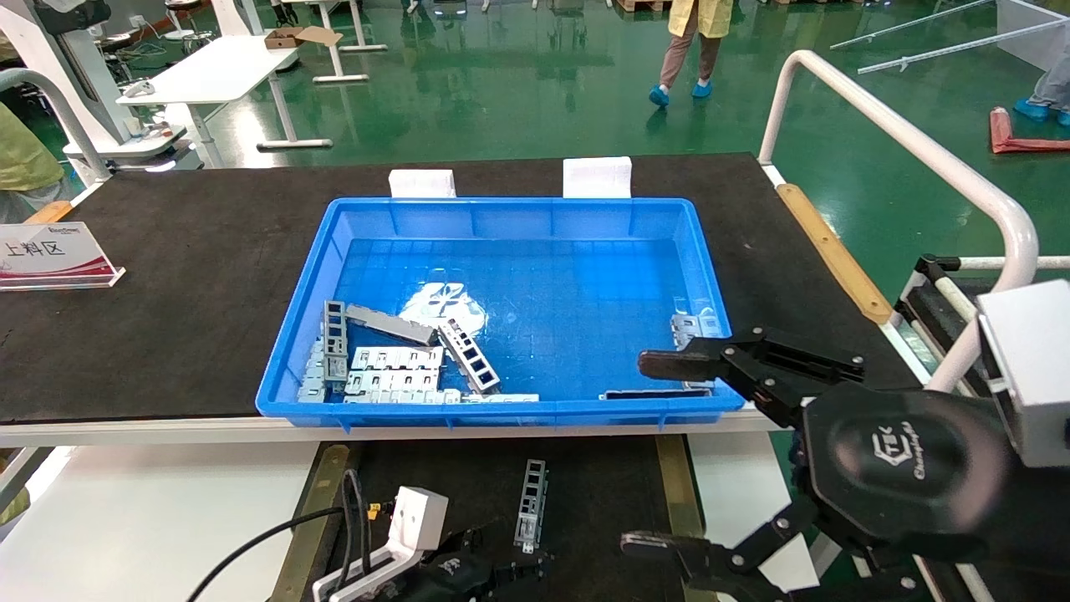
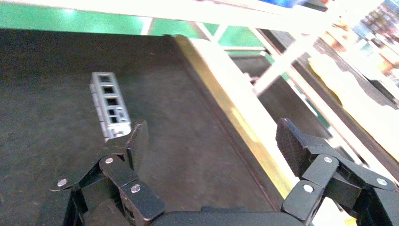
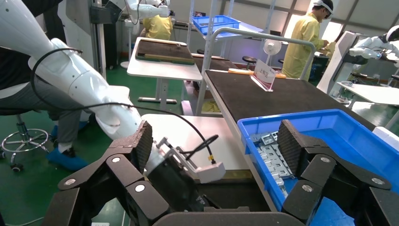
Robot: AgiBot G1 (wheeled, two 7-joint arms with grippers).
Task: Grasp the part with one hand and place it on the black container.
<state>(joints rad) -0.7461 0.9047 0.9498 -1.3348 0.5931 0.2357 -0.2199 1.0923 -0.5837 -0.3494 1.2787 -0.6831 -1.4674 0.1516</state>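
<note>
Part down on the black container, my left hand spread just in front of it.

My left hand [image 2: 211,146] gapes empty; the part [image 1: 532,493] lies flat on the black container [image 1: 602,485]. My right hand [image 1: 660,456] hangs wide open, empty, beside the blue bin [image 1: 510,410].

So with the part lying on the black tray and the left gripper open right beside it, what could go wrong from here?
The left gripper is open, but one fingertip sits at the end of the part, so pulling away could drag it across the black container. The open right gripper hangs by the blue bin and could knock its rim.
</note>
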